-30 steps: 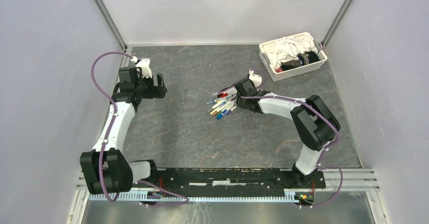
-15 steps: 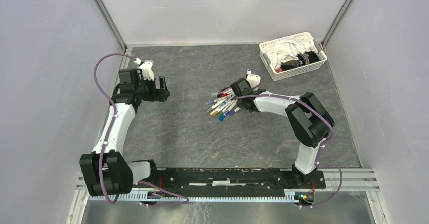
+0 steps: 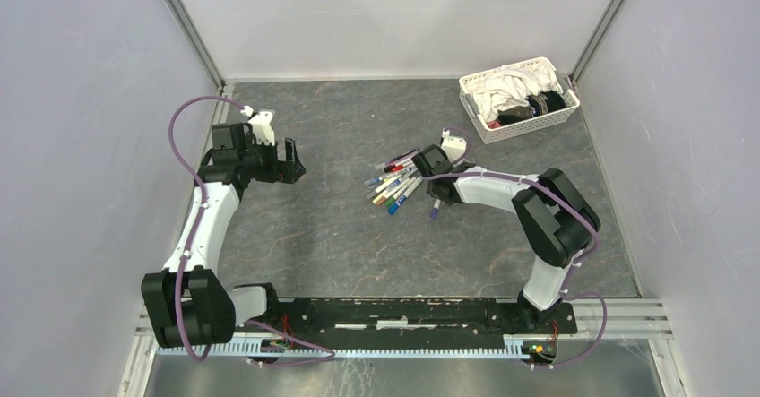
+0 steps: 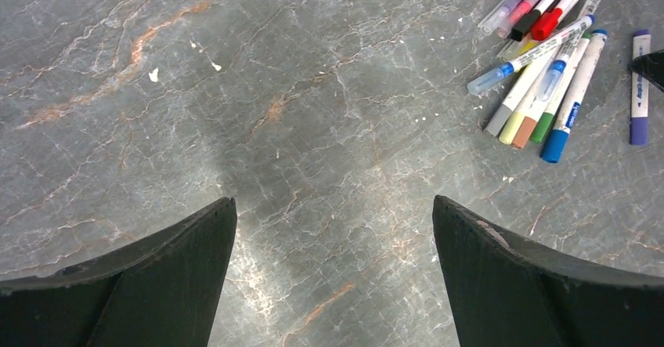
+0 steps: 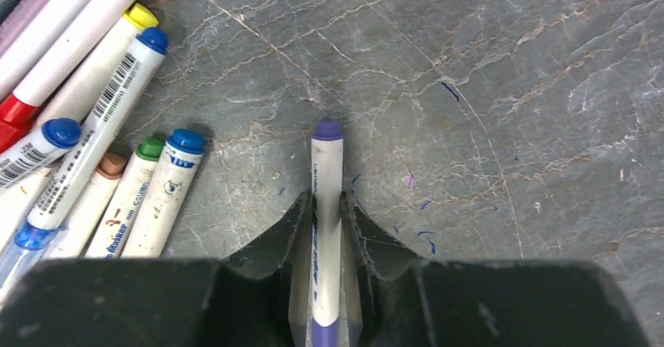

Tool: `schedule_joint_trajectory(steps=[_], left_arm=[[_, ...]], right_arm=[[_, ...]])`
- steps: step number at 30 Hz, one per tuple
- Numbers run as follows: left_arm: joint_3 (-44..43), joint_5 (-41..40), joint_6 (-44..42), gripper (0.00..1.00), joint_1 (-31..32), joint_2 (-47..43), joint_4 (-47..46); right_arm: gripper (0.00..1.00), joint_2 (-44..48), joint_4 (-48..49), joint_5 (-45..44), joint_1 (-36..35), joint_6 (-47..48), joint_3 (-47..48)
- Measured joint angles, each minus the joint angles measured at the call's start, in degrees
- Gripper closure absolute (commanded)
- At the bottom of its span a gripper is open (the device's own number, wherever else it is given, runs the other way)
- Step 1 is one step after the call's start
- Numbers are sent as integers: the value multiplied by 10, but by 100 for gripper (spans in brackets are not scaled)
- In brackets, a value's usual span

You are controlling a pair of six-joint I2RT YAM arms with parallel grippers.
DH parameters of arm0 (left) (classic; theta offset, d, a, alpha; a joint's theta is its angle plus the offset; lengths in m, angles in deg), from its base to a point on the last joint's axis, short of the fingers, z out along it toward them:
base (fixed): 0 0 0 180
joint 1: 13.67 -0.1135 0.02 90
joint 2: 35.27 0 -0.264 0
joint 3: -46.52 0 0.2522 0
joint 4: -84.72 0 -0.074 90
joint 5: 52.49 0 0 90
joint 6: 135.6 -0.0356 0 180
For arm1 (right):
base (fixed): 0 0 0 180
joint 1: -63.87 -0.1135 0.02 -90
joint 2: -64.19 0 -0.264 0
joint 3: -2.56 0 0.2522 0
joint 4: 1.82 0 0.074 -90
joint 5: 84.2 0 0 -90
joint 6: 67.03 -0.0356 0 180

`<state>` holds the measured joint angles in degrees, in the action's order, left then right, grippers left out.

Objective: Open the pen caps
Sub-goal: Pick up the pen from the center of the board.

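Right pincer (image 5: 326, 200) clamps the purple pen (image 5: 326, 163) mid-barrel, cap (image 5: 327, 130) just ahead; hold firm and level. Left pincer (image 4: 333, 202) gapes wide, empty, for the cap.

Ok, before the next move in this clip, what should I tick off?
1. Purple pen in the right tool: ok, the fingers sit tight on both sides of the barrel.
2. Pen separated from the pile: ok, it lies apart from the others.
3. Purple end free to grab: ok, it sticks out past the fingertips.
4. Left tool ready: ok, jaws wide, nothing between them.
5. Left tool at the pen: not ok, it hangs over bare table with the pile between it and the pen.
6. Pen lifted off the table: not yet.
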<state>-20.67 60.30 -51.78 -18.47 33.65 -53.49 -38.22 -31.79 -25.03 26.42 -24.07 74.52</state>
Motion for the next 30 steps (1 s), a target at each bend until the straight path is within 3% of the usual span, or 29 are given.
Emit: schedule_joint_trajectory(steps=[9,10,13,19,24,30], left_arm=[[-7,16,-6,0,0,-15,24],[-7,17,-8,0,0,-17,27],[-9,19,-10,0,0,-18,33],[-11,35,-10,0,0,-25,38],[-19,71,-10,0,7,-36,47],[-44,102,-2,0,91,-35,47]], right_arm=[[80,16,-16,-1,0,20,-11],[82,20,-17,-1,0,22,-15],[100,26,-19,-1,0,27,-20],[100,52,-18,2,0,40,-30],[100,148,9,23,-5,45,-35],[100,254,124,57,-51,32,-43]])
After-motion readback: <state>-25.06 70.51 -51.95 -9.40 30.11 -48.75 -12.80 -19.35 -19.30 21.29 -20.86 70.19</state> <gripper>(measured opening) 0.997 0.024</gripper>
